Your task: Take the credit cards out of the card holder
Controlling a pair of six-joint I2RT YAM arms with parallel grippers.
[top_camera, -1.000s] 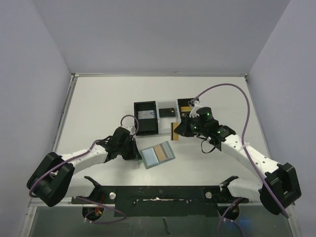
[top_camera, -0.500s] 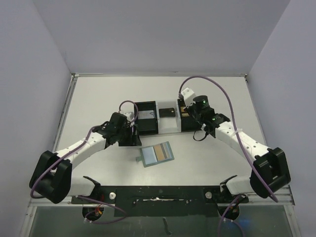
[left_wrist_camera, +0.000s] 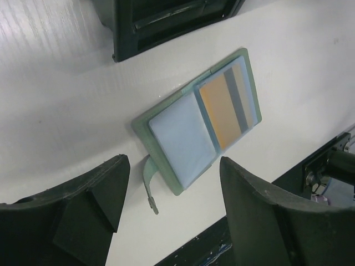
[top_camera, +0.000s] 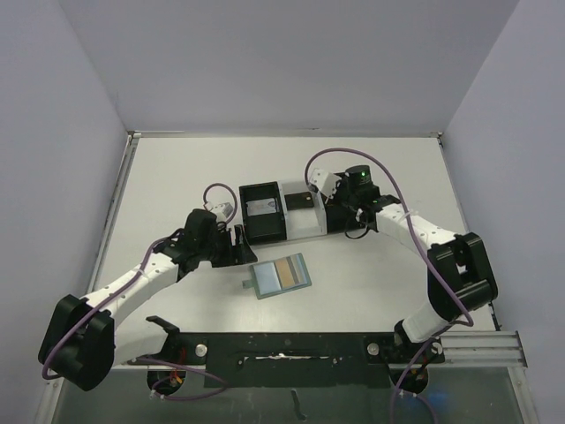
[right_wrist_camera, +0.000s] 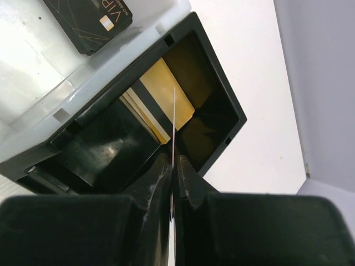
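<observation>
The card holder (top_camera: 280,276) lies open on the table, sage-green outside and pale blue inside (left_wrist_camera: 183,136). A gold-orange credit card (left_wrist_camera: 221,108) with a grey stripe sits in its right pocket. My left gripper (left_wrist_camera: 173,169) hangs open above the holder's near end, touching nothing; in the top view it (top_camera: 235,241) is up and left of the holder. My right gripper (right_wrist_camera: 172,162) is shut on a thin credit card (right_wrist_camera: 174,119), seen edge-on, over the right black box (right_wrist_camera: 222,119), which holds gold cards (right_wrist_camera: 158,97).
A second black box (top_camera: 263,212) stands left of a white tray (top_camera: 300,223). A dark card (right_wrist_camera: 91,16) lies on that tray (right_wrist_camera: 33,72). The holder's strap (left_wrist_camera: 148,185) sticks out from its left edge.
My left gripper has opened and drawn back up and left from the card holder. My right arm has carried its card from beside the holder to over the right black box.
</observation>
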